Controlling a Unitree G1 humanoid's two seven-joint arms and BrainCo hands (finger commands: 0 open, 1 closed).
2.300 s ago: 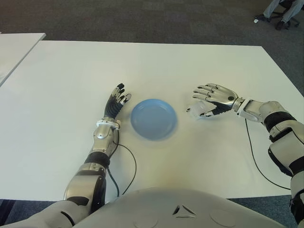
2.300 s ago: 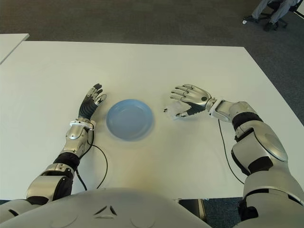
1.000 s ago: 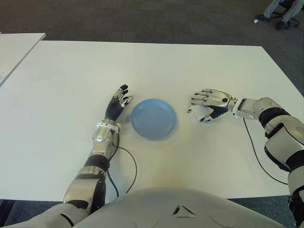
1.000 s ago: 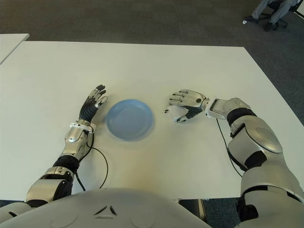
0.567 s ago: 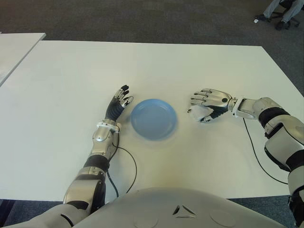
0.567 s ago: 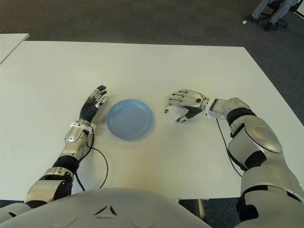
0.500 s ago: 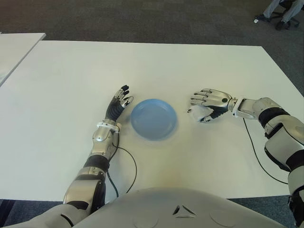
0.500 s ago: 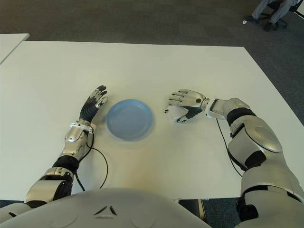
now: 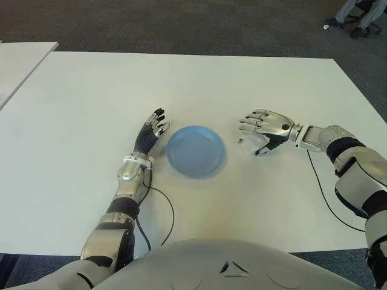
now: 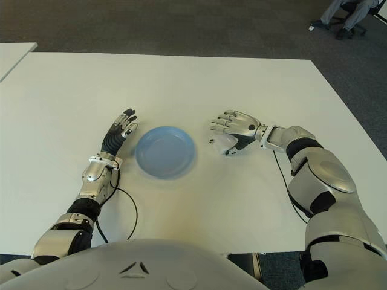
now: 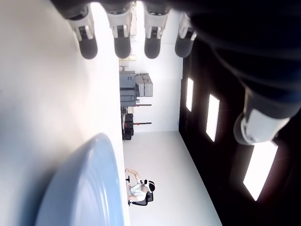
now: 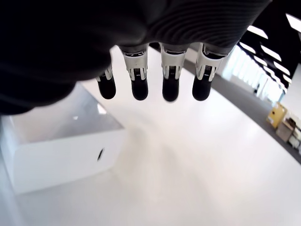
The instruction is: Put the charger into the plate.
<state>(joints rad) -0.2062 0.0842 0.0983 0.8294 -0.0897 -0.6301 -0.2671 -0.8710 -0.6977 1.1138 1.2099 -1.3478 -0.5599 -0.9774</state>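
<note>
My left hand point(image 9: 151, 130) shows just left of the plate point(image 9: 195, 151), fingers straight and holding nothing (idle, clear of the work). The plate sits mid-counter point(image 9: 91, 90). My right hand point(image 9: 266, 127) is down around the charger point(image 12: 61, 150), fingers spread, not gripping; the charger lies on the counter, right of the plate.

We're in an office or lab space here: a wide white bench point(image 9: 199, 84) stands on dark grey carpet point(image 9: 181, 24), with a second white bench point(image 9: 18, 60) just beside its left edge. Beyond the far right corner of the main bench, a person's legs point(image 9: 357, 9) show at a wheeled office chair point(image 9: 370, 7).
</note>
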